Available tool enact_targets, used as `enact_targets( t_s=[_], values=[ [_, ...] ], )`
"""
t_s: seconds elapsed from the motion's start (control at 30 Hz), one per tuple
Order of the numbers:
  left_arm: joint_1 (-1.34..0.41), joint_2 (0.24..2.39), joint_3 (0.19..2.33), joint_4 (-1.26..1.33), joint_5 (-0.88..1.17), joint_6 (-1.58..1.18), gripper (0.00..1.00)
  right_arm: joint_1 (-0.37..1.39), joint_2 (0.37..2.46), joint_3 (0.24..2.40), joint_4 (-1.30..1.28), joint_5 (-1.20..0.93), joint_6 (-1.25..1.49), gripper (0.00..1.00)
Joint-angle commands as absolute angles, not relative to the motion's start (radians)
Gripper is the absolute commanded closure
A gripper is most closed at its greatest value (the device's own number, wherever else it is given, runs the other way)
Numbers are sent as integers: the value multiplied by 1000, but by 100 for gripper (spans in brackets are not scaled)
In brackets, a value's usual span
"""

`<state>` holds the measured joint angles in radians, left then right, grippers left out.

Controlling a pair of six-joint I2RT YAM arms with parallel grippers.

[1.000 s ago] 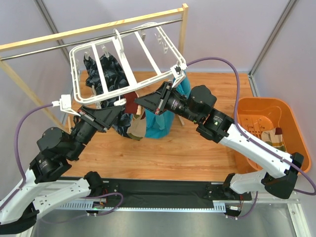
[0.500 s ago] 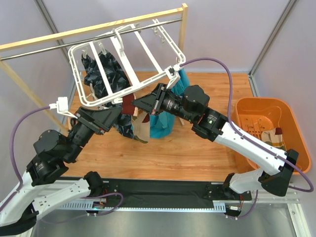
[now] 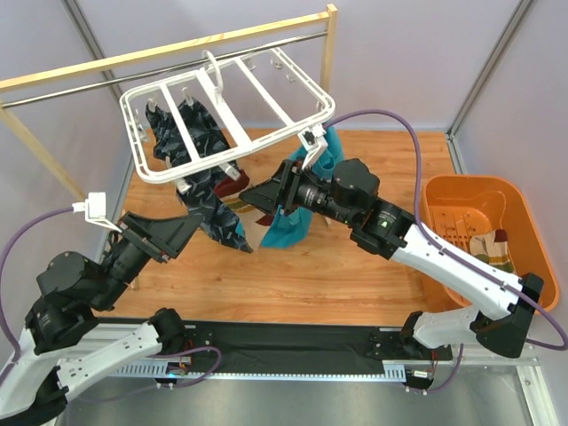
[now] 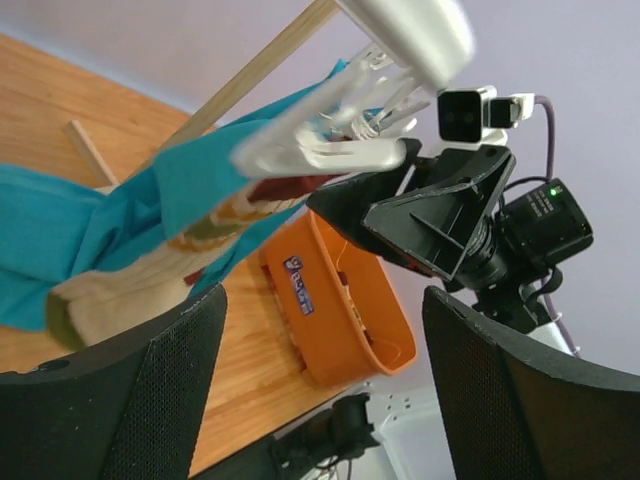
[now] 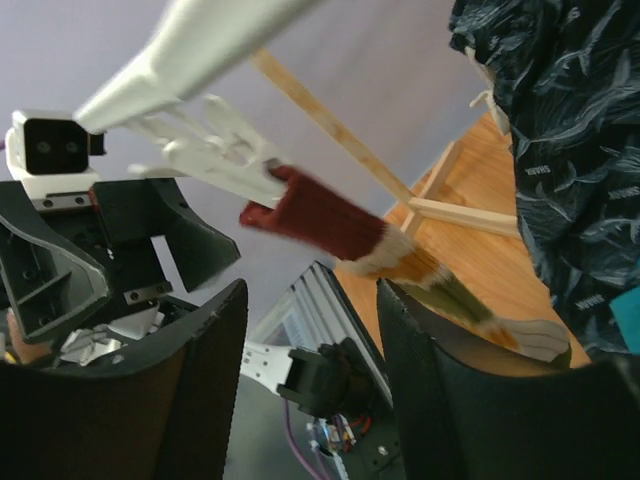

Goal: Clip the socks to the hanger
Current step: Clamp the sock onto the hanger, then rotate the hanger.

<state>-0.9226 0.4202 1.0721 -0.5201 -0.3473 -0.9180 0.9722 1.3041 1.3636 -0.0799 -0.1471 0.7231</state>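
The white hanger hangs from the rail, tilted. A maroon and beige striped sock dangles from a clip on its near edge; the right wrist view shows the sock pinched in the clip. The sock also shows in the left wrist view. My left gripper is open and empty, down-left of the sock and apart from it. My right gripper is open and empty just right of the sock. More socks lie in the orange basket.
A navy patterned cloth and a teal cloth hang from the hanger beside the sock. The wooden rack with its metal rail crosses the back. The basket stands at the right on the wooden floor.
Both grippers have opened and let go at the clip. The left arm has pulled back down-left. The hanger has shifted only slightly, with the sock hanging from its clip.
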Motion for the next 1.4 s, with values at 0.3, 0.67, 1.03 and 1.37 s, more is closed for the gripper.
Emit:
enact_targets(
  t_s=[0.3, 0.67, 1.03, 1.37],
  values=[
    [-927, 328, 1244, -879, -420, -816, 18, 971, 1112, 1302, -296, -150, 411, 0],
    [-927, 319, 1299, -1006, -526, -808, 21, 991, 1129, 1428, -439, -268, 476, 0],
    [-927, 284, 1293, -1077, -566, -830, 24, 1204, 1405, 1683, -457, -184, 387, 9],
    [-927, 226, 1273, -1112, -583, -862, 27, 1224, 1555, 1736, -333, 50, 322, 39]
  ],
)
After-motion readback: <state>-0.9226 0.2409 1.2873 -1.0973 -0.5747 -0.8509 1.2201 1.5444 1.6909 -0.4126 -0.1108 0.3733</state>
